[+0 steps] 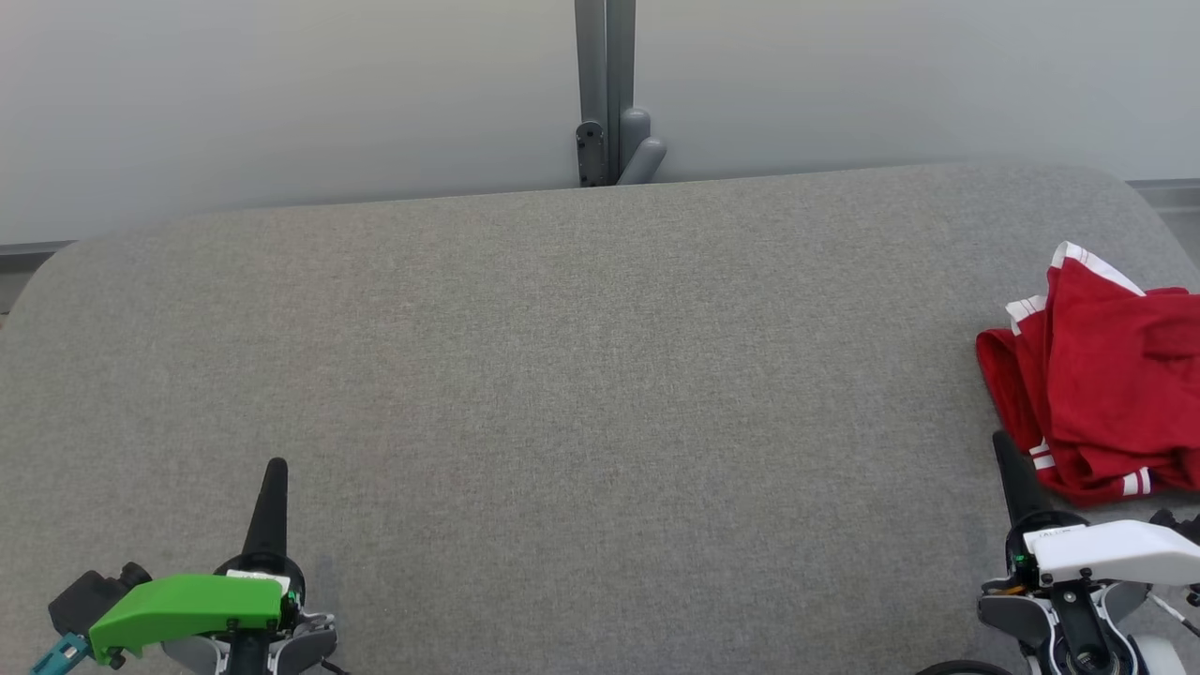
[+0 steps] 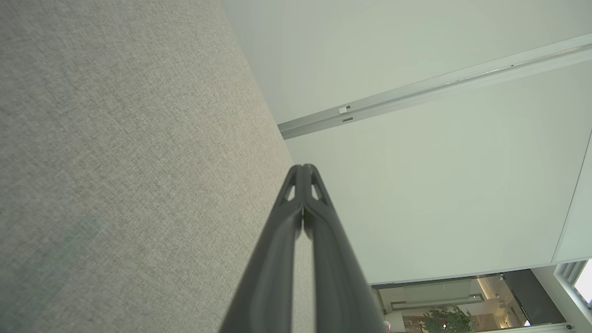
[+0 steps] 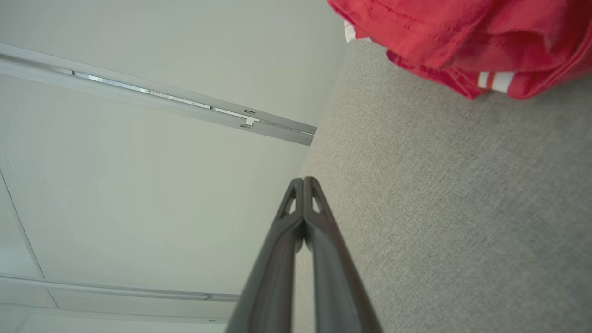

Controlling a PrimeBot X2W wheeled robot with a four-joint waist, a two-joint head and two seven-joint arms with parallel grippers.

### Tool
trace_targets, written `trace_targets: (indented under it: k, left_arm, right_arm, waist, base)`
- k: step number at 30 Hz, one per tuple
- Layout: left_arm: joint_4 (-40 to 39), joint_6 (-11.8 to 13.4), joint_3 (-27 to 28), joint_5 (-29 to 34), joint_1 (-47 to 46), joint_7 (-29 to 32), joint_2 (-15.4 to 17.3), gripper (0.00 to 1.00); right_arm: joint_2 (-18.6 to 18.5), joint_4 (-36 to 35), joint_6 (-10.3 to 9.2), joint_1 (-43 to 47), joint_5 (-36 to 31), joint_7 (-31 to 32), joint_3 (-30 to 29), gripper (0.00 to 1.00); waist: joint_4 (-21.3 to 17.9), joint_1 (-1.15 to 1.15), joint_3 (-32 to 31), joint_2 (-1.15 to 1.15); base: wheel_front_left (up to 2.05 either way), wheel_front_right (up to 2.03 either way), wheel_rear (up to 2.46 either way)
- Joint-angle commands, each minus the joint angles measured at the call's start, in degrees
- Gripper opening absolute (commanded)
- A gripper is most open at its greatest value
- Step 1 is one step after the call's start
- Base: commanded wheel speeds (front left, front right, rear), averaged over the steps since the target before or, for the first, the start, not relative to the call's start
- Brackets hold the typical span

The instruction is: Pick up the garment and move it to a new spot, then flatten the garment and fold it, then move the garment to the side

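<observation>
A crumpled red garment (image 1: pixel 1106 375) lies far right on the grey desk (image 1: pixel 600 375); the left gripper (image 1: pixel 275 466) and right gripper (image 1: pixel 1001 441) have jaws pressed together.

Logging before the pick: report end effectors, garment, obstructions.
Left end effector shut, empty, over the grey fabric surface. Right end effector shut, empty, beside the red white-striped garment, apart. Garment crumpled at the surface's right edge. Nothing seen between.

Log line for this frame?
garment: red, crumpled, right side of table | left gripper: shut, empty | right gripper: shut, empty, near garment
</observation>
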Motion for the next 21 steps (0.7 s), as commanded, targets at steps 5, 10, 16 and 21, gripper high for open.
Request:
trace_targets:
  k: [5, 10, 16, 21]
  left_arm:
    - [-0.42, -0.38, 0.79, -3.3, -1.52, 0.84, 0.47, 0.0]
    - [-0.43, -0.42, 1.15, -5.36, -1.8, 1.54, 0.45, 0.0]
    - [-0.45, -0.48, 1.58, -8.04, -2.26, 2.25, 0.41, 0.0]
    - [-0.44, -0.52, 1.98, -9.91, -2.57, 2.84, 0.38, 0.0]
  right_arm:
    - [-0.38, 0.14, 0.03, -1.36, 3.95, 0.89, 0.29, 0.0]
    - [-0.42, 0.35, 0.03, -1.89, 6.66, 1.51, 0.48, 0.0]
    - [-0.46, 0.6, 0.03, -2.27, 9.84, 2.25, 0.68, 0.0]
    - [-0.49, 0.83, 0.03, -2.76, 12.36, 2.81, 0.85, 0.0]
  waist:
    - [-0.05, 0.0, -0.02, 0.0]
    - [-0.1, 0.0, -0.03, 0.0]
    - [-0.16, 0.0, -0.05, 0.0]
    - [-0.22, 0.0, -0.07, 0.0]
  base:
    - [0.0, 0.0, 0.0]
    - [0.0, 0.0, 0.0]
    - [0.0, 0.0, 0.0]
    - [0.0, 0.0, 0.0]
